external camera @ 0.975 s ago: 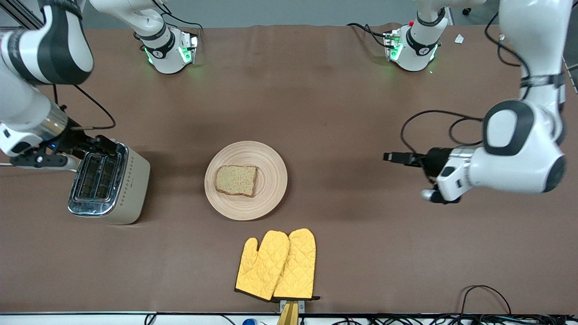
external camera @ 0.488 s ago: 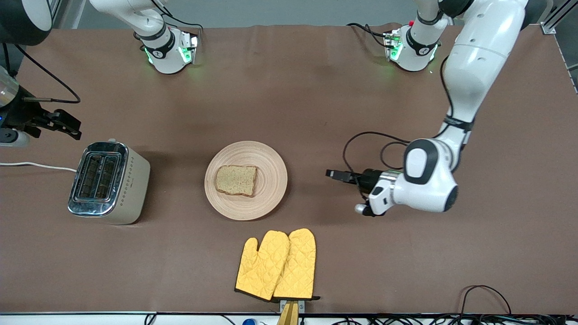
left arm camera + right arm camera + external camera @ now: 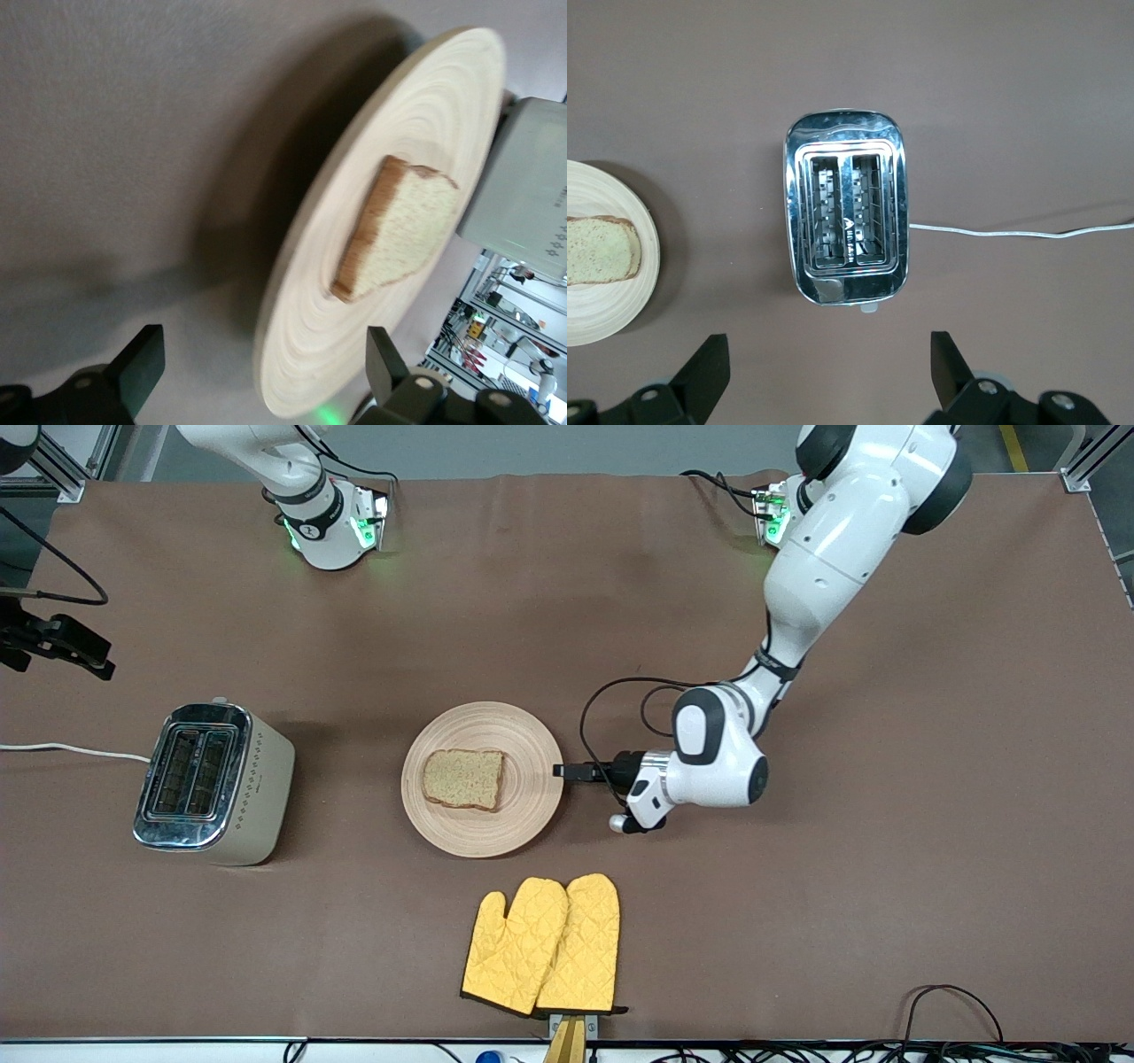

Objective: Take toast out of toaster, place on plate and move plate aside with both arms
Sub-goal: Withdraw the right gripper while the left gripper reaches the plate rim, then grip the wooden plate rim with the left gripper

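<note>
The toast (image 3: 463, 778) lies flat on the round wooden plate (image 3: 532, 744) in the middle of the table. My left gripper (image 3: 561, 771) is low at the plate's rim on the side toward the left arm's end, turned sideways and open. In the left wrist view the plate's edge (image 3: 292, 354) lies within the gap between the open fingers of the left gripper (image 3: 263, 363), with the toast (image 3: 399, 230) farther in. My right gripper (image 3: 89, 651) hangs open over the table at the right arm's end. In the right wrist view the right gripper (image 3: 830, 363) holds nothing and looks down on the toaster.
A steel toaster (image 3: 213, 784) with two empty slots (image 3: 846, 212) stands toward the right arm's end, its white cord (image 3: 71, 751) trailing off the table. Yellow oven mitts (image 3: 542, 943) lie nearer the front camera than the plate. Black cables run along the front edge.
The left arm has swept in from its end of the table, bringing its open gripper to the plate's rim. The right gripper has risen higher above the toaster.
</note>
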Robot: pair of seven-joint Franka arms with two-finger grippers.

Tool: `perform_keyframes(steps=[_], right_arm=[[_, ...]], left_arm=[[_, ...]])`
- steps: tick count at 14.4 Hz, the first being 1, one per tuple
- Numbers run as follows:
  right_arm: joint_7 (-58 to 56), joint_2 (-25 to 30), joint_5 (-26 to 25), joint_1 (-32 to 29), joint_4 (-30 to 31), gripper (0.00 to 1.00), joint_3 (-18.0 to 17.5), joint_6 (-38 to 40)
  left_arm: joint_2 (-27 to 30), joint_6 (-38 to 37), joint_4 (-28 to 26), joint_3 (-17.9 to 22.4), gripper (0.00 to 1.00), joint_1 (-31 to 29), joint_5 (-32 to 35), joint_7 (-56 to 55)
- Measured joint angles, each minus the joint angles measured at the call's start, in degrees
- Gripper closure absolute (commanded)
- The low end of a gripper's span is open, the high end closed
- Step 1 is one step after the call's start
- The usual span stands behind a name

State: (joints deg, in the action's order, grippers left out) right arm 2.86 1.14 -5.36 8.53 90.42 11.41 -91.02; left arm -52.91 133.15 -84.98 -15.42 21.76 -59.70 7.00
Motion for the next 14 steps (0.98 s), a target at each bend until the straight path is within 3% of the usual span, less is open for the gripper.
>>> perform_keyframes(steps=[5,8,14], right_arm=[[0.04,-0.06,4.68,-3.36,-0.15,0.00,-2.54,0.07],[0.10,-0.07,5.30,-5.83,-0.16,0.00,-5.64,0.40],[0.11,-0.07,5.39,-5.90,-0.17,0.00,-6.46,0.49]], left_arm=[[-1.34,0.39,1.87,-0.01,0.02,0.48,-0.08,0.00],[-1.34,0.39,2.63,-0.02,0.14,1.33,-0.08,0.00],[-1.55,2.51,3.55,-0.01,0.39,3.33,-0.08,8.15]])
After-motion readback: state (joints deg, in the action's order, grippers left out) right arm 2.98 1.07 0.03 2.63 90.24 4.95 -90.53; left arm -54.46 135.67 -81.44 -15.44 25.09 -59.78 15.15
